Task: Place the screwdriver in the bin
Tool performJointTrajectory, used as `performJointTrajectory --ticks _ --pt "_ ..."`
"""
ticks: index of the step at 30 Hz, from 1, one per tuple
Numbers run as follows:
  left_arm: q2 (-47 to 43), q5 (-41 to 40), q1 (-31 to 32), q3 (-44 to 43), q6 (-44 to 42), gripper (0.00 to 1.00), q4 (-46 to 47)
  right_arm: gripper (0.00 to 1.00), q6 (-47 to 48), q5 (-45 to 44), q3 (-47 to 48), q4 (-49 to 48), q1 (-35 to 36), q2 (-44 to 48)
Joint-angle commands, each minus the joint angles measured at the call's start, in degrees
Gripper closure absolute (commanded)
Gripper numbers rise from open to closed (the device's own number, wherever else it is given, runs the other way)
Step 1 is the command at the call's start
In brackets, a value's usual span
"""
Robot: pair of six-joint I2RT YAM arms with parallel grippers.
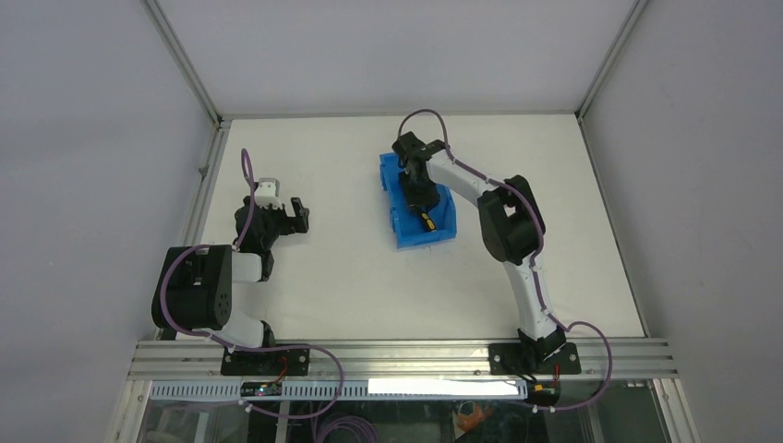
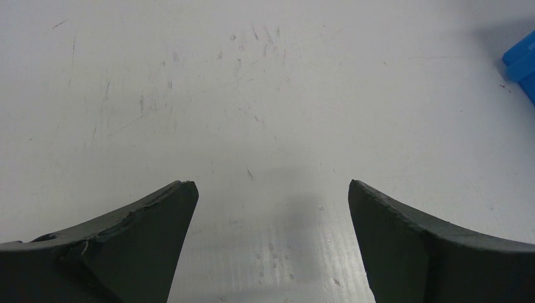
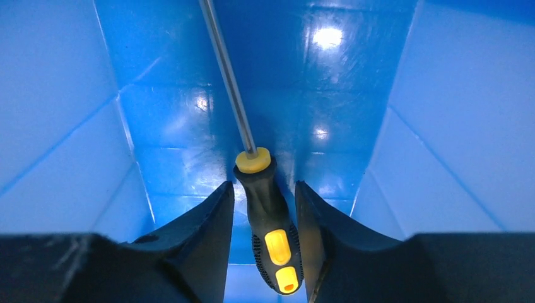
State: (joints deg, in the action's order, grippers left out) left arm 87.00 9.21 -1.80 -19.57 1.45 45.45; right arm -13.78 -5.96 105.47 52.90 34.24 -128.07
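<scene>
The screwdriver (image 3: pixel 268 211), with a black-and-yellow handle and a thin metal shaft, lies inside the blue bin (image 3: pixel 57 126) with its shaft pointing away from the camera. My right gripper (image 3: pixel 264 189) is down in the bin with its jaws on either side of the handle. A strip of blue floor shows between the left finger and the handle, so the jaws are parted. In the top view the right gripper (image 1: pixel 415 196) is over the bin (image 1: pixel 441 231) and the handle (image 1: pixel 425 220) shows inside it. My left gripper (image 1: pixel 297 214) is open and empty above the bare table (image 2: pixel 271 189).
The bin stands at mid-table, right of centre; its corner shows at the right edge of the left wrist view (image 2: pixel 523 60). Grey enclosure walls and aluminium rails (image 1: pixel 185 69) border the white table. The left arm sits folded at the near left.
</scene>
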Motion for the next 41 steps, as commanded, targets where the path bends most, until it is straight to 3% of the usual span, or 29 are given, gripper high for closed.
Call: performJointTrajectory --ticks 1,7,9,11,12,15,18,28,34,41 --pt "-0.63 0.24 0.53 -1.08 0.04 0.01 3.24 0.57 -1.70 -5.01 2.09 -1.75 1.60 6.24" --pt "-0.69 0.20 0.56 -1.08 0.05 0.01 3.24 0.53 -1.01 -7.90 4.41 -0.57 2.50 14.70" --pt "-0.67 0.19 0.52 -1.08 0.05 0.01 3.24 0.34 0.01 -8.75 3.93 -0.40 2.49 18.55" --pt "-0.68 0.20 0.54 -1.08 0.05 0.01 3.24 0.03 1.42 -9.50 2.81 -0.44 2.50 21.98" --pt "-0.72 0.20 0.54 -1.08 0.04 0.01 3.24 0.01 2.08 -10.37 2.01 -0.43 2.49 23.92" --pt "-0.73 0.19 0.54 -1.08 0.04 0.01 3.24 0.01 3.79 -14.46 -2.57 -2.26 2.35 30.37" --pt "-0.65 0.19 0.51 -1.08 0.05 0.01 3.24 0.01 5.39 -17.66 -13.03 -7.87 1.06 39.01" --pt "-0.69 0.19 0.55 -1.08 0.07 0.01 3.24 0.01 1.61 -10.32 -50.16 -30.64 -10.84 58.32" --pt "-0.69 0.19 0.54 -1.09 0.06 0.01 3.24 0.01 -1.57 -13.84 -63.96 -43.44 -11.21 60.52" --pt "-0.73 0.15 0.53 -1.08 0.05 0.01 3.24 0.01 -1.10 -15.59 -66.90 -47.02 -11.23 58.25"
